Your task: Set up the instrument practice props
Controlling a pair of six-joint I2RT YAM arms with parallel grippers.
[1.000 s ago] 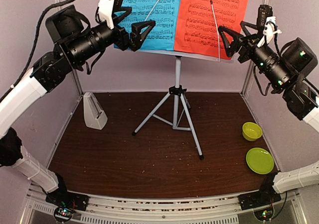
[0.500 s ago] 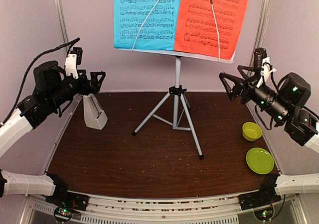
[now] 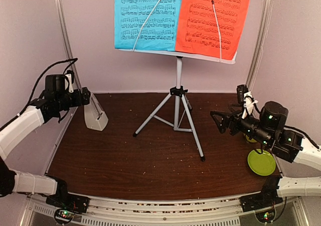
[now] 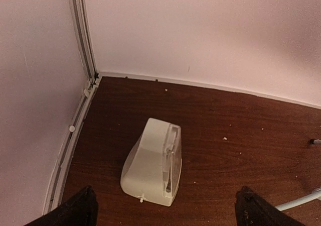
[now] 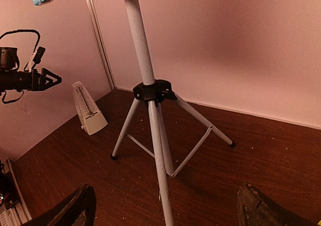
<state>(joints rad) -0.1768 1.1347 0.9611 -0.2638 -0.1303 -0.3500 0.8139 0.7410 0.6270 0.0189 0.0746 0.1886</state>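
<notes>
Hovering open-jawed over the metronome (image 4: 153, 168) standing by the left wall, the left gripper (image 4: 165, 216) is seemingly lining up a grasp, best centred and squared to its flat sides, while the right gripper (image 3: 220, 121) is hanging open near the stand (image 3: 178, 75).

My table (image 3: 150, 165) is dark wood grain with a soft sheen, speckled with crumbs. The metronome (image 4: 153, 168) looks like smooth off-white plastic. The tripod legs (image 5: 157, 140) are white painted tubing with a black plastic collar (image 5: 153, 91). The blue sheet (image 3: 145, 15) and red-orange sheet (image 3: 210, 15) are plain matt paper.
</notes>
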